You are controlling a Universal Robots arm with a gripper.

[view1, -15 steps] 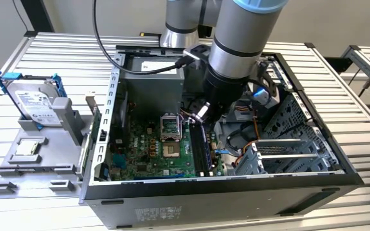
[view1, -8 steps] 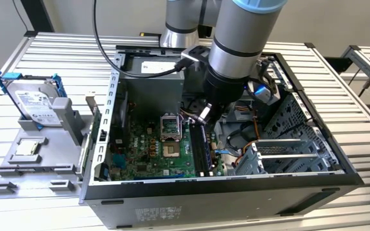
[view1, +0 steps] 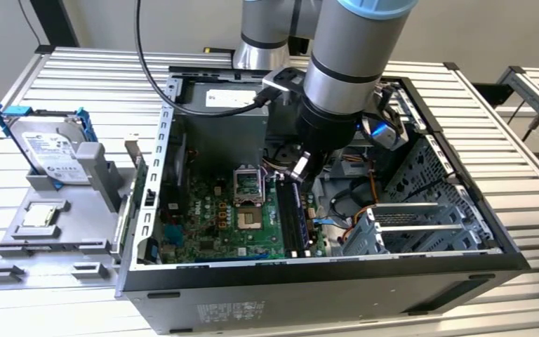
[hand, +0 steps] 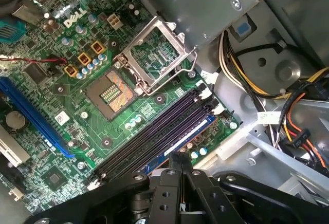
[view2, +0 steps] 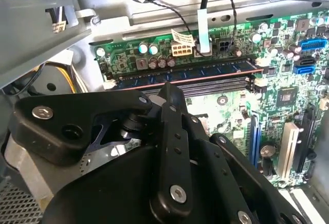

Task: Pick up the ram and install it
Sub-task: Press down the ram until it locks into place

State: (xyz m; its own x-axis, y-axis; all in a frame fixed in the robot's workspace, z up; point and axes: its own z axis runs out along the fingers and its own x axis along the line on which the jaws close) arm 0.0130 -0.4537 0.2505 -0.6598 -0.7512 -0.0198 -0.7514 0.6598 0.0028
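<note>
The arm reaches down into an open computer case that lies on a slatted metal desk. Its gripper hangs just above the memory slots on the green motherboard. In both wrist views the fingers are pressed together at the tips, with nothing between them.

The ram sits in the outermost slot, the one nearest the motherboard's edge, lying flat along its length; in the first wrist view it shows as a dark blue strip just below the fingertips. The black slots beside it are bare.

Around the gripper the room is tight. The open processor socket stands just to the exterior view's left of the slots. Bundles of coloured cables and the metal drive cage crowd the exterior view's right. The case wall rises near the slots' far end.

On the exterior view's left, outside the case, a grey holder carries a hard drive in a blue frame, well apart from the arm.
</note>
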